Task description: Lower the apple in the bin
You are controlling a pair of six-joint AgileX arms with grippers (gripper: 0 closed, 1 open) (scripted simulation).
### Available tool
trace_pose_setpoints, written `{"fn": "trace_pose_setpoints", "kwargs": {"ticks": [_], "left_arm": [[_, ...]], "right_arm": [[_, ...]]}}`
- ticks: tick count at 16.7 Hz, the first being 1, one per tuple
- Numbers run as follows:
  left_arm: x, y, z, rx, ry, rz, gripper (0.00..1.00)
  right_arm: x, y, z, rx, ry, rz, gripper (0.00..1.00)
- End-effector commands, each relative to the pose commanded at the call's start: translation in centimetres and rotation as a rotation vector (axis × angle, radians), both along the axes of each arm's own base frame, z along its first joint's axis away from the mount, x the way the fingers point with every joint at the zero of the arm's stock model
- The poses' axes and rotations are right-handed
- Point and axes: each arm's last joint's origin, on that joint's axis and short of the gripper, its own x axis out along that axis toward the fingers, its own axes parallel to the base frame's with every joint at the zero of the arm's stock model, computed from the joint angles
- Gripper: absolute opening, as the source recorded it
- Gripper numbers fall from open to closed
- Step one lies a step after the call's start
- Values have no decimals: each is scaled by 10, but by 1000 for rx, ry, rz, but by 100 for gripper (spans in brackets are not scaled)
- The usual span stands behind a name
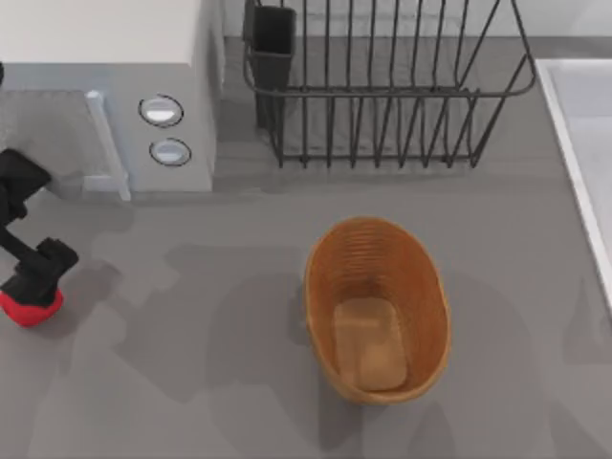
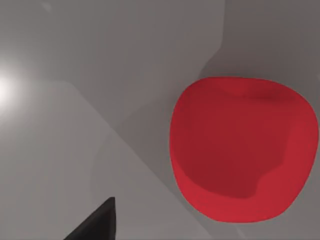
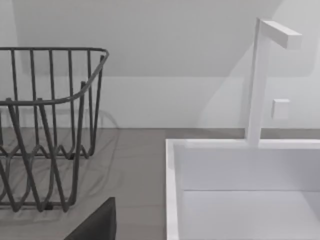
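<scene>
Apple [image 2: 240, 150] under left hand [image 1: 36, 277], grip state unclear | bin [image 1: 377, 308] well right, long axis near-far, upright

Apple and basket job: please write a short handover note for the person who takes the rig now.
Left end effector: at the table's left edge, directly over the apple; whether it grips cannot be told.
Right arm: parked, its wrist camera facing the dish rack and the sink.
Bin: right of centre, nothing in it.
Done: the approach to the apple.
Left: grasp, carry to the bin, lower in.
</scene>
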Motion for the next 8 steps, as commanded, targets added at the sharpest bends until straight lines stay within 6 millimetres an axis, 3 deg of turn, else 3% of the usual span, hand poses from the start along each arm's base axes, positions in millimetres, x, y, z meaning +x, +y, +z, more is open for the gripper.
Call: {"fn": "trace_pose_setpoints", "kwargs": {"ticks": [4,8], "left_arm": [[-3,0,-2,0,-1,1,100],[-12,0,-22,0,1,0,100]], "right_arm": [[0,0,0,0,0,0,100],[0,0,0,0,0,0,100]]}}
